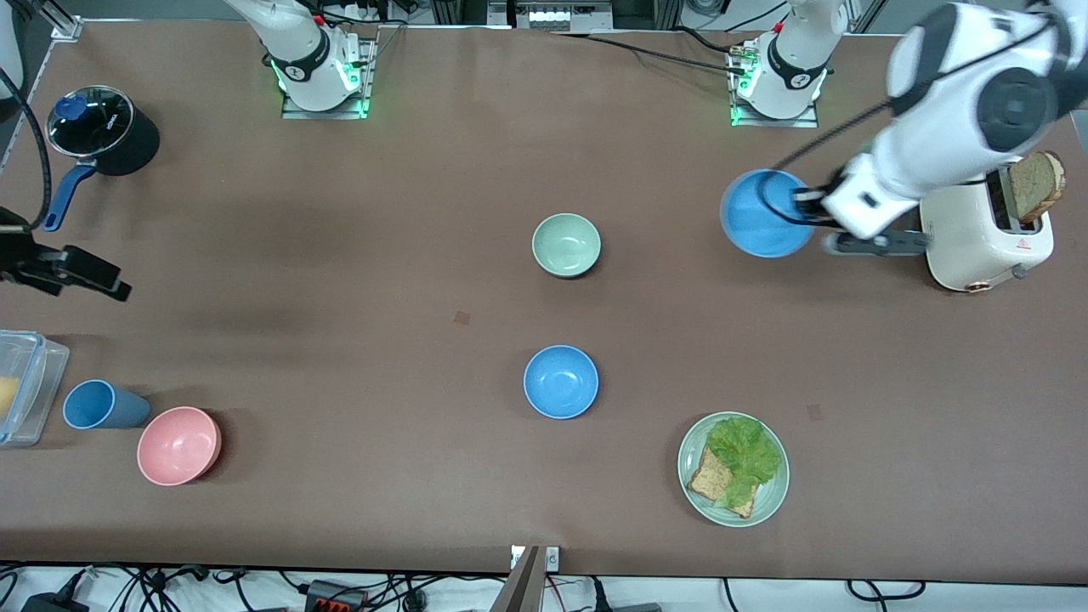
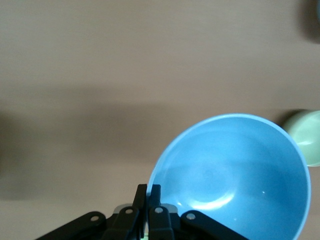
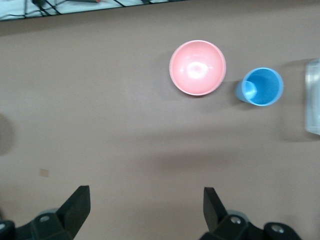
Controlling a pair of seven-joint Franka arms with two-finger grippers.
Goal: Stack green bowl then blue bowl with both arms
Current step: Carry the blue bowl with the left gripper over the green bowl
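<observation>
The green bowl stands upright and empty on the table's middle; its edge also shows in the left wrist view. My left gripper is shut on the rim of a blue bowl and holds it tilted in the air, over the table beside the toaster, toward the left arm's end. A second blue bowl sits nearer to the front camera than the green bowl. My right gripper is open and empty, up over the right arm's end of the table.
A toaster with a bread slice stands under the left arm. A green plate with lettuce and bread lies near the front edge. A pink bowl, blue cup, clear container and black pot are at the right arm's end.
</observation>
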